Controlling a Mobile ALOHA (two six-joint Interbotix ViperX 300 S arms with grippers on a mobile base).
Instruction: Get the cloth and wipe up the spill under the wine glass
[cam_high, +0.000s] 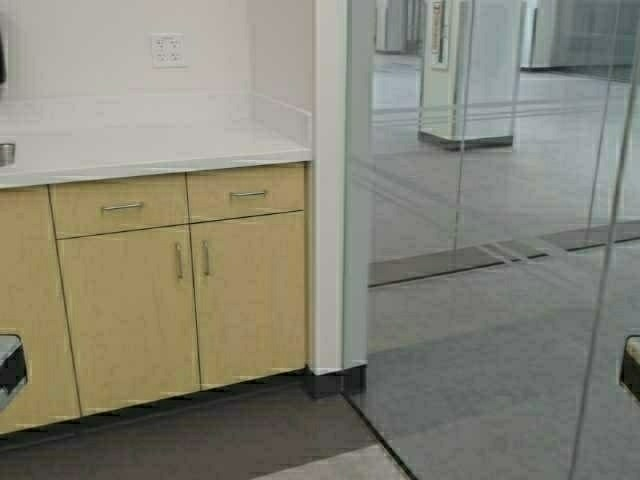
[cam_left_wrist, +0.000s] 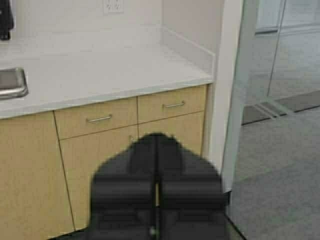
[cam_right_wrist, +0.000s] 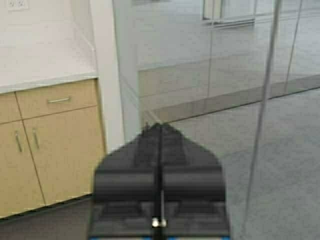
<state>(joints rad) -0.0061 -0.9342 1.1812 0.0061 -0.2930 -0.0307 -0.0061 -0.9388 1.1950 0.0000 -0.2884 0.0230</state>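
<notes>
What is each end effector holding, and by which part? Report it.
Nothing is held. The left end effector and right end effector are both shut and empty, facing the cabinet.

The light is bright, even and soft, without hard shadows; only a thin dark band lies under the cabinets (cam_high: 180, 290) at 7 o'clock. The glass wall (cam_high: 480, 200) from 12 to 4 o'clock carries pale reflections and a grey haze. In both wrist views the near black fingers (cam_left_wrist: 125, 185) look blurred and blocky.

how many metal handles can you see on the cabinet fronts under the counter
4: one on the left drawer, one on the right drawer, and one upright on each door. More may lie beyond view.
</notes>
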